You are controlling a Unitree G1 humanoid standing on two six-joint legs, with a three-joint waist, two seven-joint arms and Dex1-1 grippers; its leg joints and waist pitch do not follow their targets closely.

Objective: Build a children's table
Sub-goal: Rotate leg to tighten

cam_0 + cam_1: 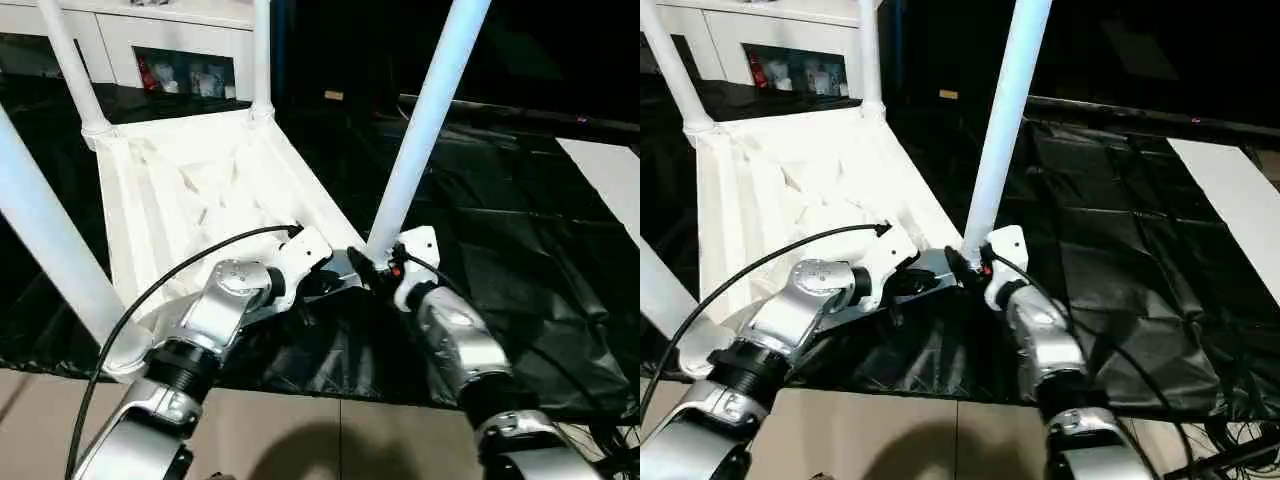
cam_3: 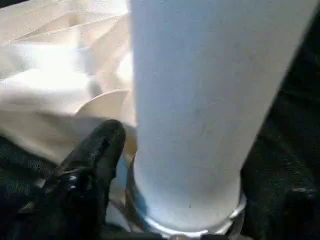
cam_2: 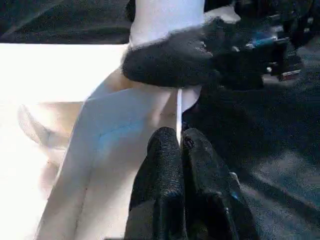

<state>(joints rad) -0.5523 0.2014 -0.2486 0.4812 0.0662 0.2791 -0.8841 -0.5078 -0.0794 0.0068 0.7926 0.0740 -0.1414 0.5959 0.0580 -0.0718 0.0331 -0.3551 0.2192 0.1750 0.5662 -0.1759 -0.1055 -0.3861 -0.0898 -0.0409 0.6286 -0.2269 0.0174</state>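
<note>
A crinkled black plastic sheet (image 1: 500, 230) is seen spread over the floor, with tan floor tiles (image 1: 330, 440) exposed at its near edge. A white cabinet (image 1: 190, 45) with glass doors is seen at the back, small items visible behind the glass. A white board (image 1: 1240, 200) is laid on the sheet at the right.

near right leg (image 1: 425, 120): top cut off by the picture's edge; foot hidden behind the two grippers
near left leg (image 1: 45, 235): top runs out of the picture
two far legs (image 1: 262, 55): tops cut off too (only the low parts show)
tabletop (image 1: 200, 190): near corner covered by the left gripper (image 1: 335, 282)
right gripper (image 2: 131, 197): one finger (image 2: 90, 165) showing, the other hidden behind the leg
cabinet (image 1: 185, 30): things behind the glass too small to tell
</note>
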